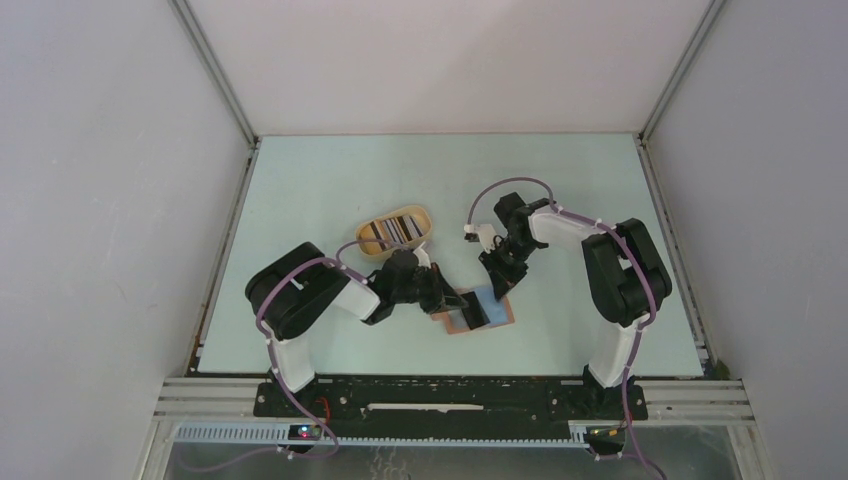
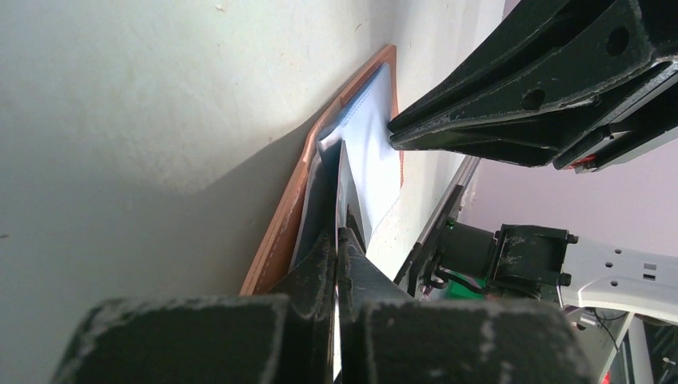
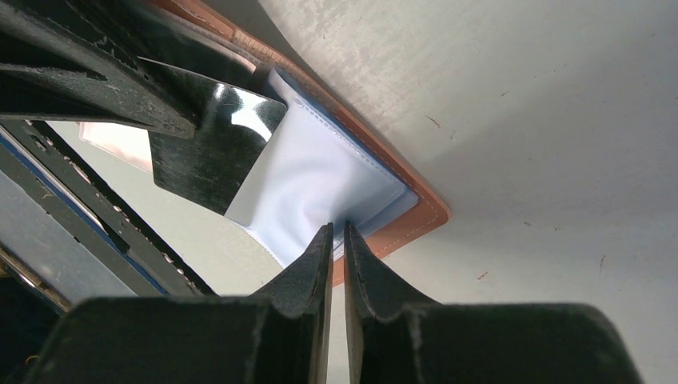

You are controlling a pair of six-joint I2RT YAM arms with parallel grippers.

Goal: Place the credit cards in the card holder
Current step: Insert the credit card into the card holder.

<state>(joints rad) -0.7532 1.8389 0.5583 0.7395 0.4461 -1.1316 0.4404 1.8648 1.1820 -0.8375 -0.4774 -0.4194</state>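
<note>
Reddish-brown leather folding card holder (image 1: pixel 458 326) lying open and flat on pale-green desk (image 1: pixel 330 180), just ahead of the arm bases, between the two wrists. Judged light and floppy: thin leather with a soft pale-blue pocket sleeve (image 3: pixel 320 184) inside, likely to skate or fold on the smooth desk if shoved sideways. Best taken at the sleeve edge or the stitched border, not mid-panel. Glossy black credit card (image 3: pixel 216 144) judged stiff, thin and slick; best gripped near one short end, leading edge left free for the slot. Left fingers (image 2: pixel 337 236) fully closed on that card, clamped across its flat faces, free corner lying over the sleeve's mouth. Already in the pocket or only resting on top: cannot tell. Right fingers (image 3: pixel 339 232) nearly closed, hairline gap only, tips pinching the sleeve's edge just inside the brown border, apparently to steady or lift the pocket. Both sets of tips near each other above the holder, not touching. Farther back, oval tan tray (image 1: pixel 362 238) near the left wrist, striped flat pieces inside, probably more cards. Risk: sleeve tugged, holder dragged off line.
</note>
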